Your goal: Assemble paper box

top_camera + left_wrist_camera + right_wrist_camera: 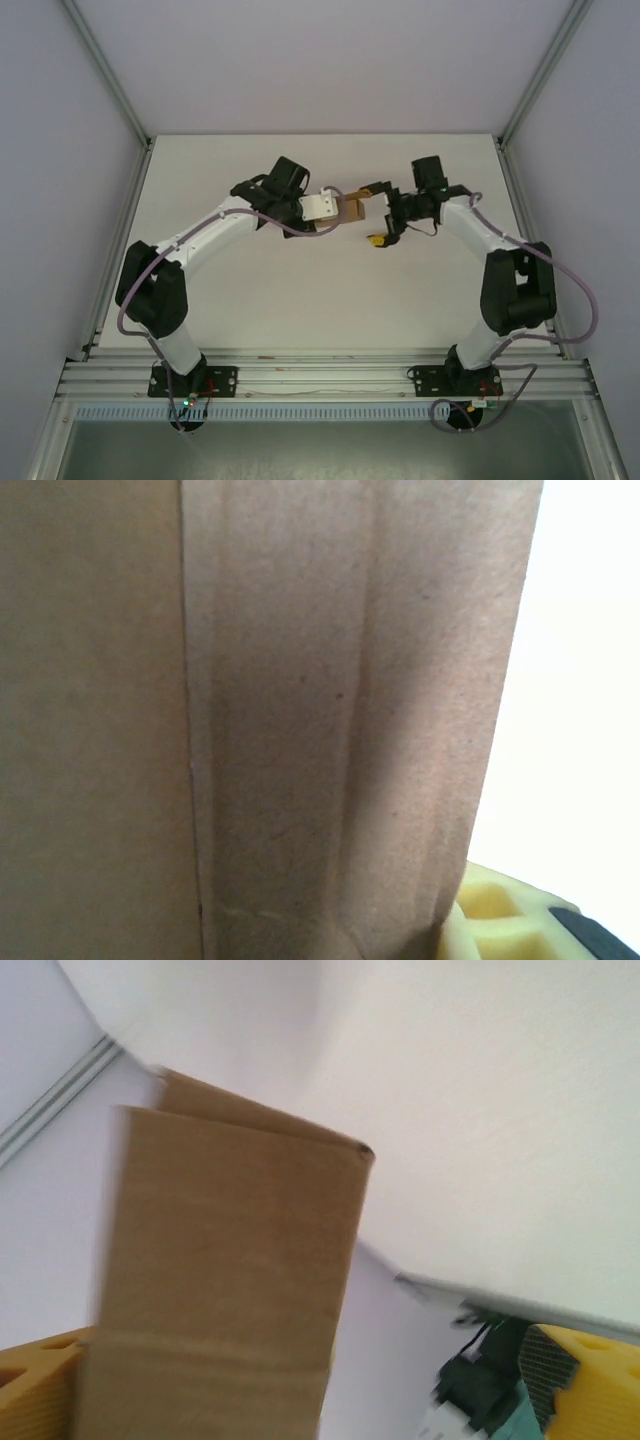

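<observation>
The paper box [351, 208] is a small brown cardboard piece held above the middle of the table. My left gripper [340, 208] is shut on its left end. In the left wrist view the cardboard [300, 720] is very close, and one yellow finger [500, 920] presses against its lower right edge. My right gripper [374, 214] stands open just right of the box, one finger above it and one below. In the right wrist view the box [230, 1260] lies against the left yellow finger [40, 1380], while the right finger [590, 1380] is far apart from it.
The white table [300, 300] lies under both arms. Aluminium frame posts [110, 70] and white walls close in the sides and back. A slotted rail [320, 375] runs along the near edge, where both arm bases sit.
</observation>
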